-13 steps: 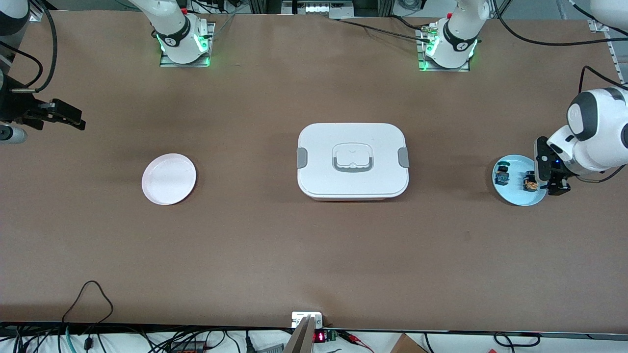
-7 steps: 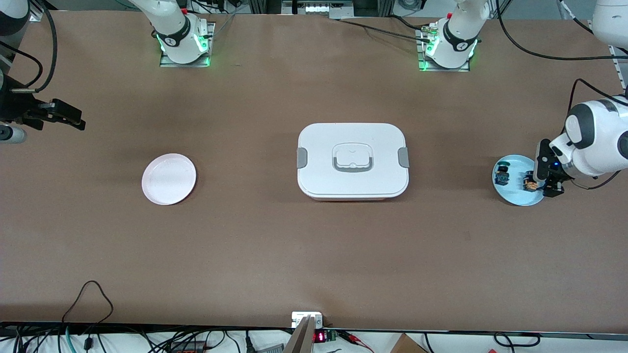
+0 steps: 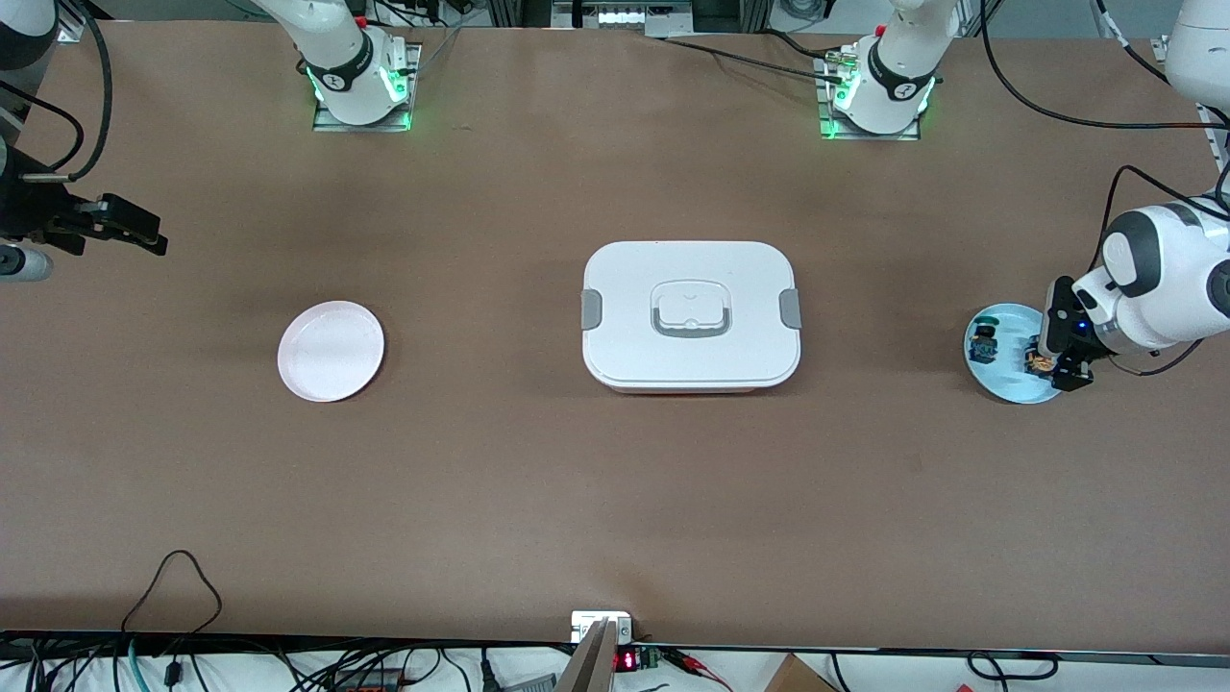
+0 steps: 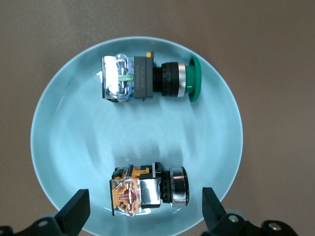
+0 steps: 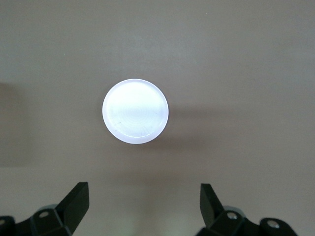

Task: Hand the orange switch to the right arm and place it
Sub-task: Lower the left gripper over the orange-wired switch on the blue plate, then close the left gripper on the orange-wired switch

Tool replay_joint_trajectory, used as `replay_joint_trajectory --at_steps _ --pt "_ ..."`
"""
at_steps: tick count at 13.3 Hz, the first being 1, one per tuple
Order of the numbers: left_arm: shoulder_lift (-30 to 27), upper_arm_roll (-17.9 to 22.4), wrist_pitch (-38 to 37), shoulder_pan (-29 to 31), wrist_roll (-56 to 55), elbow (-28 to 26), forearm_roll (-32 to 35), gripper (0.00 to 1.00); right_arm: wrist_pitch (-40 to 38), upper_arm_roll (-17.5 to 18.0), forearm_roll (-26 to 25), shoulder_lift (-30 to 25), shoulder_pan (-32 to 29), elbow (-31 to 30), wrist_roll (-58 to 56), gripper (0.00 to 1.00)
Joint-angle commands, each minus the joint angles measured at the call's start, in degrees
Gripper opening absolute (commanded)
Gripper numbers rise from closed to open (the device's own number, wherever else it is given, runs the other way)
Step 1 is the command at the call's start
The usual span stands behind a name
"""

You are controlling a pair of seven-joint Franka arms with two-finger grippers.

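On my feed the left gripper [image 4: 142, 214] hangs jaws wide over the glossy round blue plate [image 3: 999, 383], straddling the blocky orange switch [image 4: 147, 191] without touching. No readable labels. Right gripper [image 5: 142, 206] waits spread above the table.

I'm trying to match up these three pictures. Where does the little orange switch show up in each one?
Front view: the orange switch lies on the light blue plate at the left arm's end of the table, under the open left gripper.
Left wrist view: the orange switch lies on the plate, between the gripper's fingertips.
Right wrist view: not in it.
Shared landmark: the light blue plate, with the green-capped switch on it too.
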Motion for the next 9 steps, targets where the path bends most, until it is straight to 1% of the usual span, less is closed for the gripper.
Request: replay_joint_trajectory --at_steps 1,9 --pt "1.3 -1.2 1.0 1.1 1.4 0.8 0.1 1.00 0.2 0.2 -0.8 -1.3 0.0 -1.1 -0.6 1.00" --pt "2.8 -1.2 2.6 2.5 1.4 0.8 0.1 1.00 0.3 0.2 -0.7 -1.3 0.0 -1.1 -0.6 1.00"
